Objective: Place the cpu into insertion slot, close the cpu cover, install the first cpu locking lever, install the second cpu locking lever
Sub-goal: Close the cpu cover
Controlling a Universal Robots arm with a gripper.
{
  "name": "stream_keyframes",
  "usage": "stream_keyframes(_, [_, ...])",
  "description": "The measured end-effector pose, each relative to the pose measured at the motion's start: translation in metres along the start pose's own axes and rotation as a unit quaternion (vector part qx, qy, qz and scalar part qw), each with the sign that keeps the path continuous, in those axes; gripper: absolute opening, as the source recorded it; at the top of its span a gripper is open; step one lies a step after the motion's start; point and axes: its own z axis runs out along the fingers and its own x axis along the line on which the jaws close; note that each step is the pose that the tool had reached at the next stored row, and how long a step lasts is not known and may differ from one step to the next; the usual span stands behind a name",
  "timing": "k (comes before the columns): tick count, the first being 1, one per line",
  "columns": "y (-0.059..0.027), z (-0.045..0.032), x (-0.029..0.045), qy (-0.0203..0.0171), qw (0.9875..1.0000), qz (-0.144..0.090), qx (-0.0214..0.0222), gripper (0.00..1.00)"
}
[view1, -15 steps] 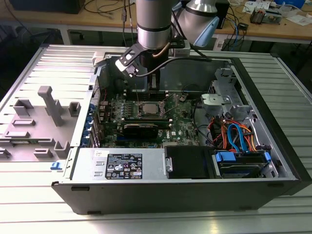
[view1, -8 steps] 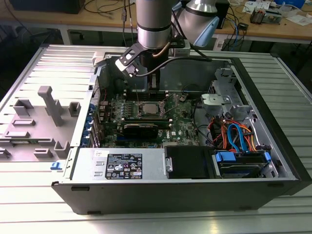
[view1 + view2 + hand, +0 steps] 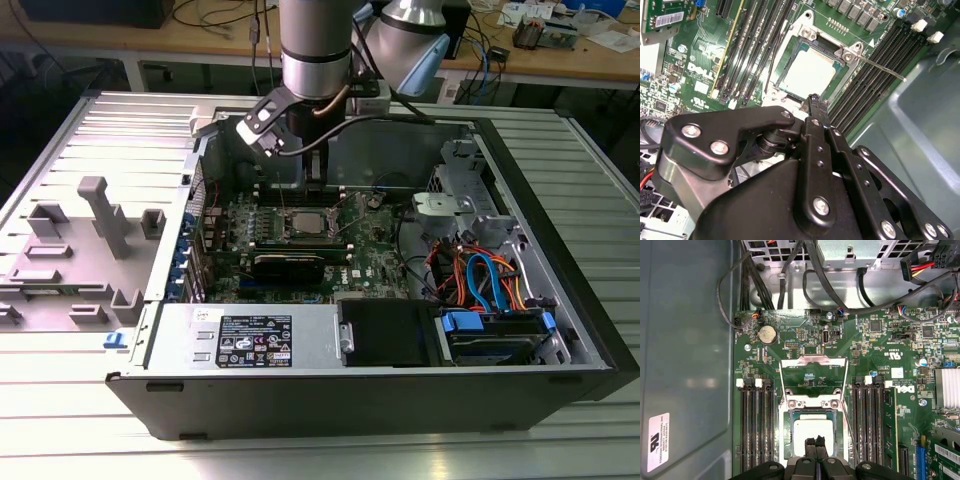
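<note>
Gripper (image 3: 815, 442) hovering clenched, empty, over the seated cpu (image 3: 802, 432)
cpu is lying in the insertion slot (image 3: 812, 413), twelve o'clock of the power supply box (image 3: 230, 335) in the exterior view; cpu cover (image 3: 813, 359) is standing open, leaving the cpu reachable.

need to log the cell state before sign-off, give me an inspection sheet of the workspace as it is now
surface: open pc case lying on a slatted metal table
job's things: cpu sits in the insertion slot; cpu cover swung open; a locking lever stands free
clutter: grey fixture blocks beside the case, on the exterior view's left
grippers: gripper shut, holding nothing, just over the cpu
cables: orange and blue cables inside the case, on the exterior view's right; black cables past the board
surroundings: wooden bench behind, with small items
</note>
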Motion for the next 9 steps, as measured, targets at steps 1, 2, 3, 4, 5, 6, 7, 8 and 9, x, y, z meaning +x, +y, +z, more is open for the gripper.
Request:
stream_keyframes(1, [0.0, -0.0007, 0.0, 0.0, 1.0, 0.0, 0.0, 0.11])
stream_keyframes(2, [0.0001, -0.0014, 0.0, 0.0, 1.0, 0.0, 0.0, 0.11])
stream_keyframes(3, [0.0002, -0.0031, 0.0001, 0.0, 1.0, 0.0, 0.0, 0.11])
stream_keyframes(4, [0.0003, -0.0053, 0.0001, 0.0, 1.0, 0.0, 0.0, 0.11])
stream_keyframes(5, [0.0004, -0.0076, 0.0002, 0.0, 1.0, 0.0, 0.0, 0.11])
stream_keyframes(6, [0.0005, -0.009, 0.0002, 0.0, 1.0, 0.0, 0.0, 0.11])
stream_keyframes(7, [0.0005, -0.0098, 0.0002, 0.0, 1.0, 0.0, 0.0, 0.11])
stream_keyframes(8, [0.0005, -0.0107, 0.0003, 0.0, 1.0, 0.0, 0.0, 0.11])
stream_keyframes(9, [0.0006, -0.0114, 0.0003, 0.0, 1.0, 0.0, 0.0, 0.11])
